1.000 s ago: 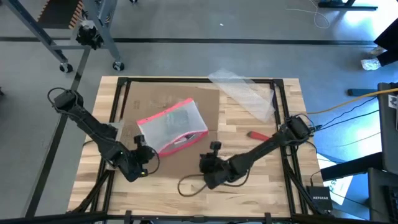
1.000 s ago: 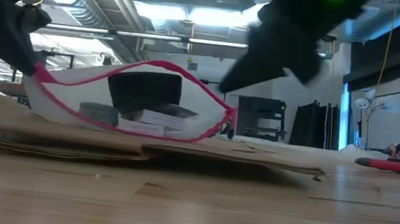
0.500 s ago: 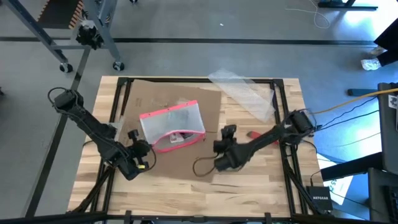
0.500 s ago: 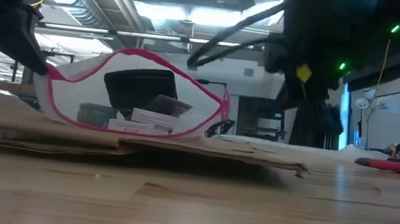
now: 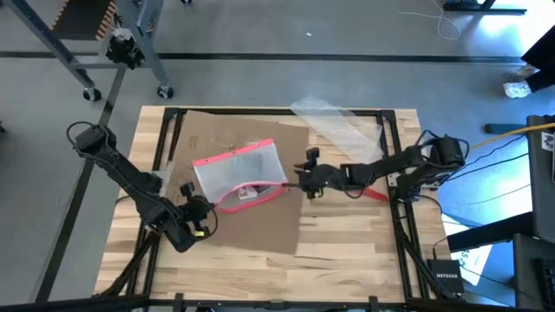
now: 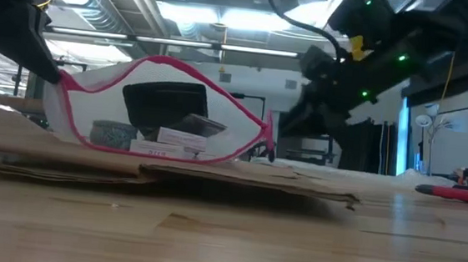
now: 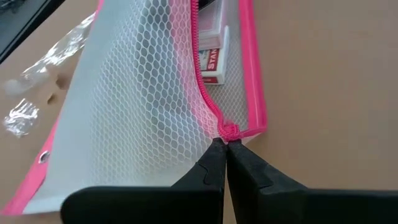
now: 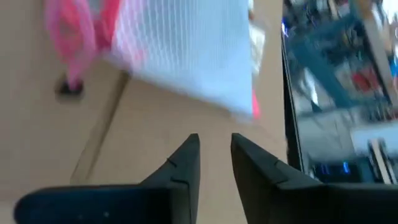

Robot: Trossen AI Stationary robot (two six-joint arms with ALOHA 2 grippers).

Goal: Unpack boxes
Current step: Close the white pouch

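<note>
The flattened cardboard box (image 5: 238, 186) lies spread over the middle of the wooden surface (image 5: 347, 234), its near edge stopping short of the front rim, so a bare strip of wood runs along the front and a wider patch lies open at the front right. Toward the back right a clear plastic sheet (image 5: 338, 130) rests across the surface, and a red-handled tool (image 5: 368, 192) lies near the right rail.

On top of the cardboard sits the mesh pouch with the pink zip edge (image 5: 240, 176), propped up with its mouth gaping; in the low view a dark item and small packets show inside.

The left gripper (image 5: 196, 208) is down at the pouch's front left corner, arm folded low along the left side of the surface. Its fingers (image 7: 214, 163) are clenched on the pink zip end of the pouch. The right gripper (image 5: 305, 175) is stretched out nearly level from the right rail, wrist pointing at the pouch's right end, just beside it. Its fingers (image 8: 186, 158) stand slightly parted with nothing between them.

A second ago the right arm was bent near the front of the surface with a dark looped cord beside it; now it has swung back and up to the pouch's right end, and the cord no longer lies on the wood. The pouch has turned to sit squarer.
</note>
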